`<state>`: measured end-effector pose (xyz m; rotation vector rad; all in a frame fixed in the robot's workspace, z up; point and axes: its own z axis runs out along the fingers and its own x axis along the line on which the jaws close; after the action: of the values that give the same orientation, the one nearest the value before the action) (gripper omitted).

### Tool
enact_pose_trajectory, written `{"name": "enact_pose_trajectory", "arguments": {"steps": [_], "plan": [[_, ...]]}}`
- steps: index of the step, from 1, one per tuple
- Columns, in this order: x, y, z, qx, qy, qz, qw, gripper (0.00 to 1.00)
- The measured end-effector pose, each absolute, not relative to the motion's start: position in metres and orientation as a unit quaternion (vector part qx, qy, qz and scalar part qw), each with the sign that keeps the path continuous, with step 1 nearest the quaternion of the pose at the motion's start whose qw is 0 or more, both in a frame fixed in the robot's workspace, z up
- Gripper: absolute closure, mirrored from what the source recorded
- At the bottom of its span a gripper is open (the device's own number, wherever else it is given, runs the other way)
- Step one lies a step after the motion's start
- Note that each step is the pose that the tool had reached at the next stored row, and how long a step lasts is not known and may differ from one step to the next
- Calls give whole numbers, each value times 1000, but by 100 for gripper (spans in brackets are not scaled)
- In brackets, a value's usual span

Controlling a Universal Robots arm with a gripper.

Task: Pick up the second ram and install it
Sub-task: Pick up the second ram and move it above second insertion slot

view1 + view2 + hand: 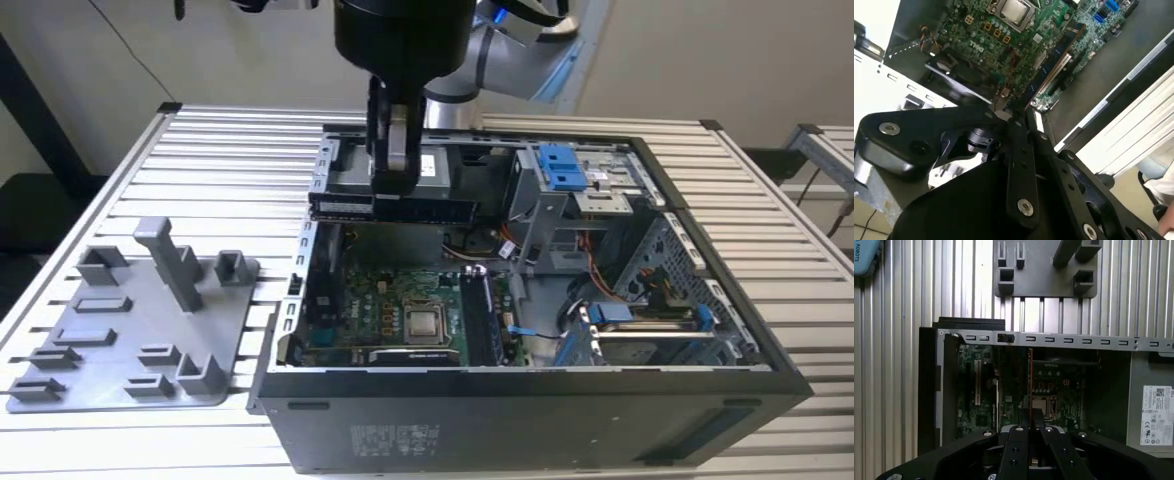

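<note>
The slatted metal counter (200,160) is carrying an open computer case (534,390), which is filling the middle and lower right of the exterior view. The black arm (400,40) is reaching down from the upper middle of the frame, over the case's far edge. A grey tray (120,355) with upright blocks is lying on the counter at the exterior view's left, just beside the case. The green motherboard (380,300) is lying flat inside the case, with the square processor (427,322) near its middle. The fingers of the gripper (396,190) are pinching narrow on the second ram (434,209), holding it level above the case's far side, apart from the motherboard below. In both wrist views the gripper (1015,114) (1031,415) is hanging over the motherboard.
</note>
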<state>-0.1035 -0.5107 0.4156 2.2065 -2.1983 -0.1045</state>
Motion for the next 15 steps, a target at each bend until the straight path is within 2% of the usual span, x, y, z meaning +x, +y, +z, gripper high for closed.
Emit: {"name": "enact_pose_trajectory", "arguments": {"steps": [15], "plan": [[-56, -511, 416, 708, -705, -34, 13, 86]]}}
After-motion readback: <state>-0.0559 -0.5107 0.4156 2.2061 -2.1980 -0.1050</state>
